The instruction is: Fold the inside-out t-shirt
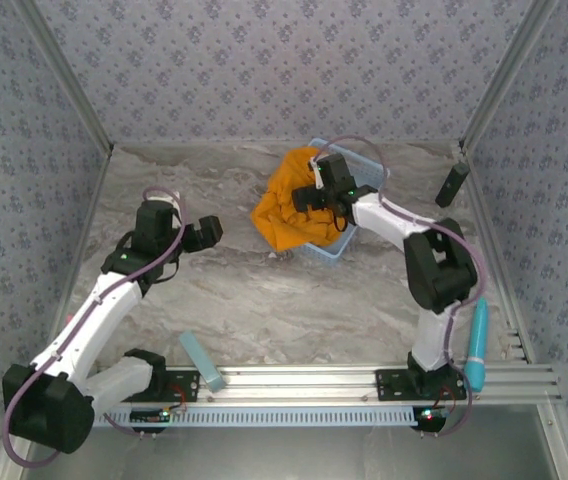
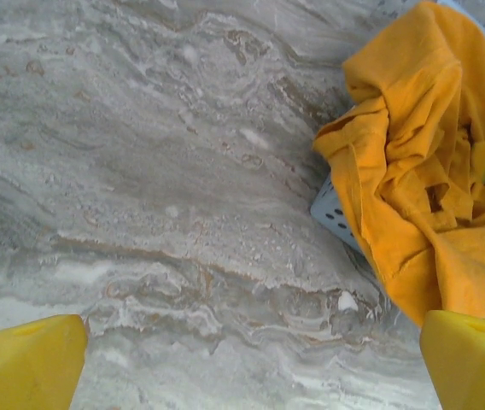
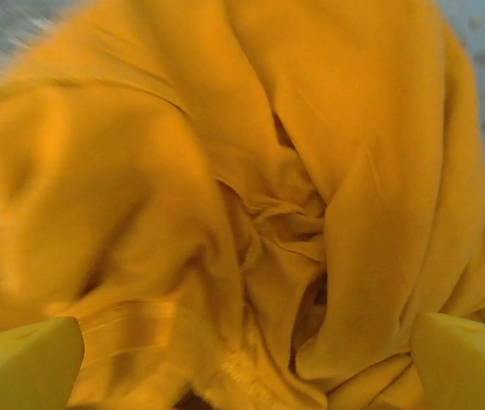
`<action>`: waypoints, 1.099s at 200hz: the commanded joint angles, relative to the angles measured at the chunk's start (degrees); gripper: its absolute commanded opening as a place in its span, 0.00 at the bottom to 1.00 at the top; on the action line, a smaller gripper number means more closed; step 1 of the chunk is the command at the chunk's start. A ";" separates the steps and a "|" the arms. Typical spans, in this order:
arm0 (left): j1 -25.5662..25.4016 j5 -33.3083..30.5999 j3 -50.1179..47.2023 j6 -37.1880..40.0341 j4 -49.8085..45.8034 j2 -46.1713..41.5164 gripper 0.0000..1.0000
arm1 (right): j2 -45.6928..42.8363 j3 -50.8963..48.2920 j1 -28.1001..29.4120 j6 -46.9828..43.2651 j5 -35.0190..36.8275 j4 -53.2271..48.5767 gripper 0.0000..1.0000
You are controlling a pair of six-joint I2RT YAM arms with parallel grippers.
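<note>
- Grey marbled surface [image 1: 264, 300] carried both arms at its near edge. The left tool [image 1: 204, 232] hung over bare stone toward 9 o'clock of the scene, its yellow fingers [image 2: 25, 363] spread wide and holding nothing.
- From that left tool the inside-out t-shirt [image 1: 282, 215] lay at about 3 o'clock, well apart, with open surface between them. In the left wrist view it sat off to the upper right.
- The right tool [image 1: 316, 195] was much the nearer one. It hovered directly over the orange heap with its jaws wide open, and its pads [image 3: 20, 363] stood either side of a knot of bunched folds. As far as the wrist view showed, it gripped nothing.
- The t-shirt was crumpled rather than spread. It was draped over the near-left rim of the light blue basket [image 1: 329, 252], with a lobe spilling onto the surface toward 7 o'clock, so the heap's long axis ran roughly from 1 to 7 o'clock.
- By my reading, the coming move turned on the cloth lying straight below the right tool. A short drop and a pinch would lift it out of the basket, whereas the left arm would have to cross toward 3 o'clock to help.
- No lettering or neck label could be made out among the folds.
</note>
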 commanded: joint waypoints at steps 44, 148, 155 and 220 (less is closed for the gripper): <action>-0.85 2.69 -1.09 0.62 -4.19 -5.48 1.00 | 7.66 10.98 -0.76 3.47 -3.78 -5.96 0.08; 1.15 16.45 4.10 -4.61 1.57 -6.33 1.00 | -16.57 23.40 13.36 0.33 -22.80 -7.04 0.00; 2.16 16.10 3.76 -5.38 1.35 -6.53 1.00 | -17.10 20.06 15.25 1.10 -26.16 -4.91 0.00; 10.95 19.21 -1.75 -7.13 0.51 -3.90 1.00 | -23.67 -2.71 14.32 -0.27 -17.46 -12.51 0.66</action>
